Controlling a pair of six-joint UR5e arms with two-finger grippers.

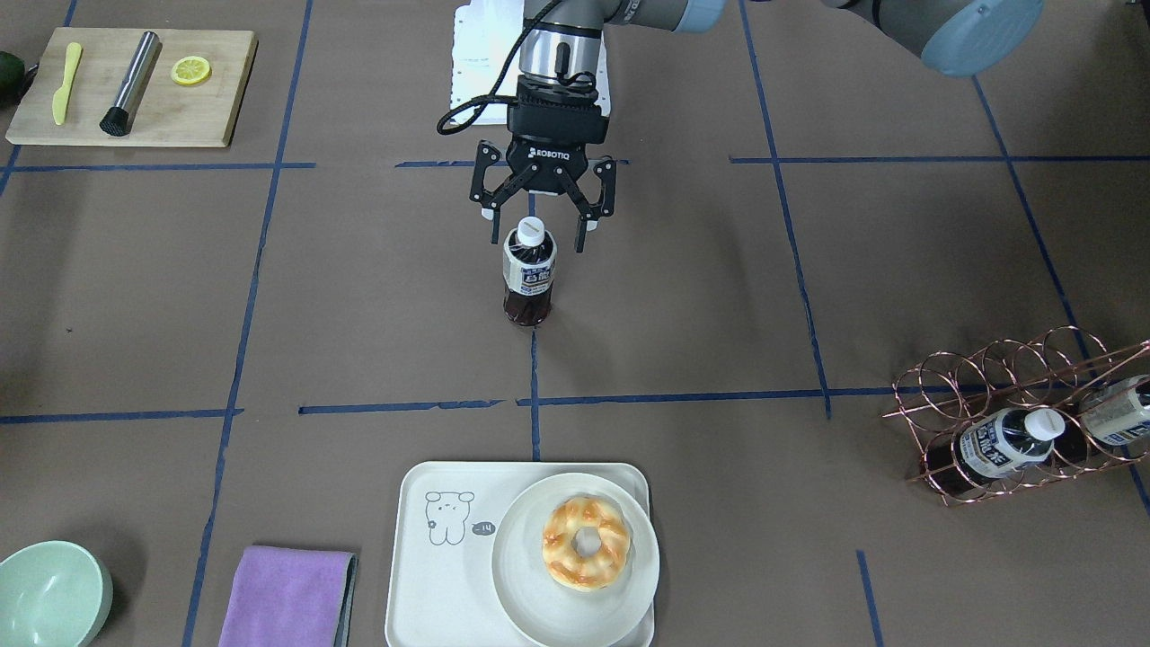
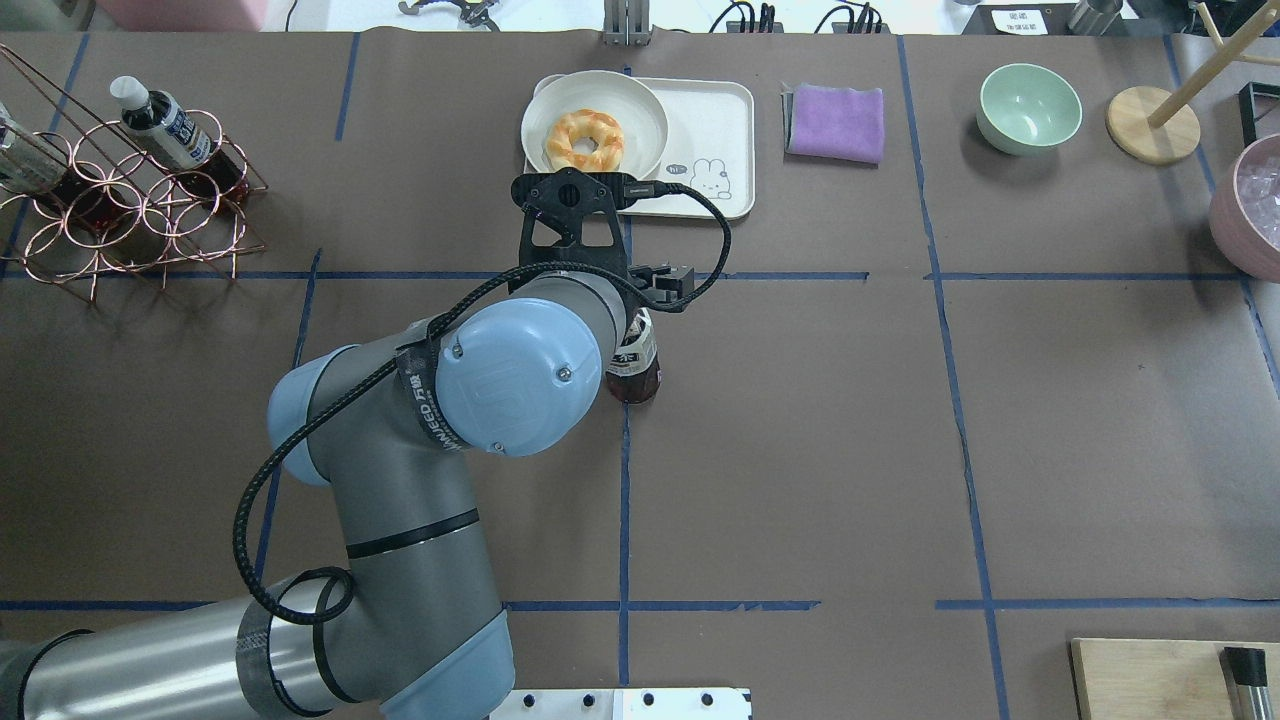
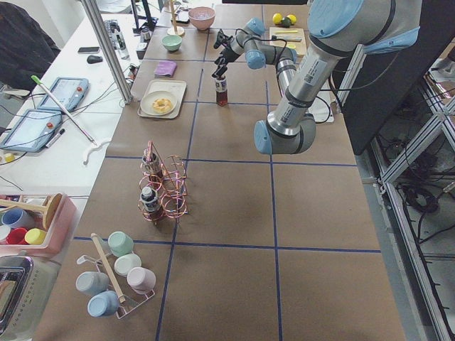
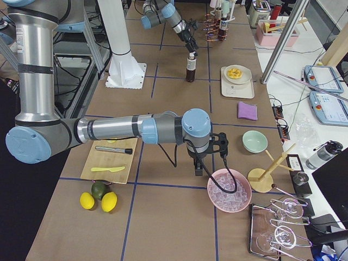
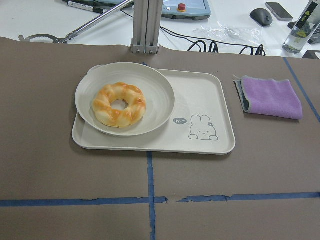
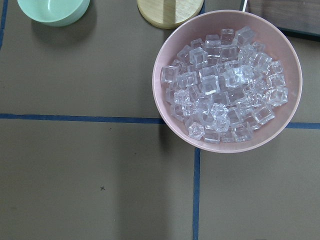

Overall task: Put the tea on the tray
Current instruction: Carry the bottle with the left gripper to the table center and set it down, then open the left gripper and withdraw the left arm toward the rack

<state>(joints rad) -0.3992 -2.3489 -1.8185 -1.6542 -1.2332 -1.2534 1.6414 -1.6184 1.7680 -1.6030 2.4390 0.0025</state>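
Observation:
The tea [image 1: 528,274] is a small bottle of dark reddish-brown drink with a white cap, standing upright on the brown table mid-way; it also shows in the overhead view [image 2: 636,372], partly under the left wrist. My left gripper [image 1: 537,235] is open, pointing down, with one finger on each side of the cap and not touching it. The cream tray [image 1: 431,584] with the rabbit drawing lies further toward the operators' side, also in the left wrist view [image 5: 200,100]. My right gripper [image 4: 199,169] hangs beside a pink ice bowl; it is open.
A white plate [image 1: 517,580] with a doughnut [image 1: 586,542] fills half the tray. A purple cloth [image 1: 287,598] and a green bowl [image 1: 49,598] lie beside it. A copper wire rack [image 1: 1015,377] holds two similar bottles. A wooden board [image 1: 207,99] and the ice bowl [image 6: 165,100] stand apart.

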